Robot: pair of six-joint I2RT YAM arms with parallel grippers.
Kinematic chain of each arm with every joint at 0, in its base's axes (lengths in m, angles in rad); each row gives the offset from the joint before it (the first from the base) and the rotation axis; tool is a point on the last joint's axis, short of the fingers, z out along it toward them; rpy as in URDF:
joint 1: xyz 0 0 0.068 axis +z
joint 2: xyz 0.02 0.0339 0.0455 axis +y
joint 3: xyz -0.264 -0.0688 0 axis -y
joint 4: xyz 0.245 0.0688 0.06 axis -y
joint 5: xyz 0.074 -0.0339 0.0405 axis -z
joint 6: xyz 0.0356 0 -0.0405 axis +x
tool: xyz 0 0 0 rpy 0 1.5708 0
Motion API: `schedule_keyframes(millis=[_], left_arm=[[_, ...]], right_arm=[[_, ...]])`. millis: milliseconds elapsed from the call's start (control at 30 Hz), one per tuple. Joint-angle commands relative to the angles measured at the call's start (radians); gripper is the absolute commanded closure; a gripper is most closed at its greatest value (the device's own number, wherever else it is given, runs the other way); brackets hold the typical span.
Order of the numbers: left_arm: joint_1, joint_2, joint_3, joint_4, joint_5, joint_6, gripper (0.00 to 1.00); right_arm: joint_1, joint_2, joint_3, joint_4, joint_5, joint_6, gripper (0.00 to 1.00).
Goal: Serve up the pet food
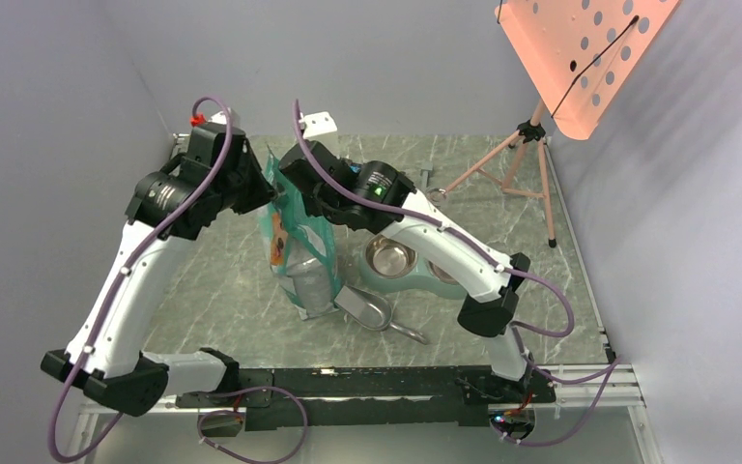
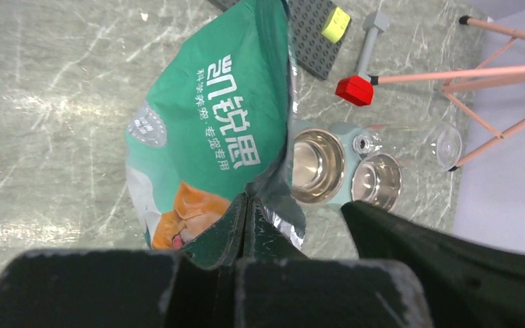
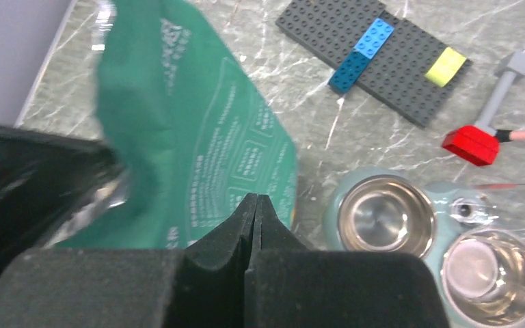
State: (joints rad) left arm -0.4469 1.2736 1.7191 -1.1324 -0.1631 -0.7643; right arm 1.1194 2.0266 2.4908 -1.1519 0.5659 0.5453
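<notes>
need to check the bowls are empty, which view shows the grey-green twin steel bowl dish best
The right wrist view: the grey-green twin steel bowl dish sits close, both bowls' insides in plain sight. The left wrist view shows the dish too, smaller and partly hidden by the pouch. In the top external view the right arm mostly covers one bowl.

The teal-and-white foil pouch [image 2: 205, 130] conceals its contents, its top edge vanishing inside the left pincer [image 2: 246, 205]. From above, the right arm [image 1: 444, 246] covers one bowl of the grey-green twin steel dish [image 1: 375, 280]; the pink perforated board [image 1: 580, 58] is cropped.
</notes>
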Motion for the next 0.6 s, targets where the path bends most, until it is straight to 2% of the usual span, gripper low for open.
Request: schedule_keyframes(millis=[0, 67, 167, 200, 233, 267, 333, 567], left_arm=[[0.012, -0.069, -0.006, -0.012, -0.095, 0.056, 1.0], [0.013, -0.076, 0.005, 0.008, -0.063, 0.085, 1.0], [0.013, -0.123, -0.049, 0.125, 0.038, 0.086, 1.0], [0.014, -0.141, -0.076, 0.17, 0.072, 0.084, 1.0], [0.014, -0.151, -0.095, 0.205, 0.092, 0.076, 1.0], [0.015, -0.157, -0.11, 0.217, 0.108, 0.066, 1.0], [0.016, -0.161, -0.129, 0.233, 0.129, 0.056, 1.0], [0.034, -0.169, -0.182, 0.3, 0.184, 0.005, 1.0]], right_arm=[[-0.023, -0.021, 0.092, -0.094, 0.043, -0.061, 1.0], [-0.042, -0.007, 0.133, -0.103, -0.043, -0.054, 1.0], [-0.06, -0.135, -0.057, 0.111, -0.212, -0.055, 1.0], [-0.067, -0.173, -0.113, 0.184, -0.254, -0.034, 0.91], [-0.074, -0.198, -0.149, 0.236, -0.281, -0.009, 0.75], [-0.08, -0.213, -0.162, 0.268, -0.293, 0.009, 0.65], [-0.085, -0.219, -0.154, 0.303, -0.325, 0.027, 0.56], [-0.089, -0.224, -0.221, 0.445, -0.486, 0.076, 0.52]])
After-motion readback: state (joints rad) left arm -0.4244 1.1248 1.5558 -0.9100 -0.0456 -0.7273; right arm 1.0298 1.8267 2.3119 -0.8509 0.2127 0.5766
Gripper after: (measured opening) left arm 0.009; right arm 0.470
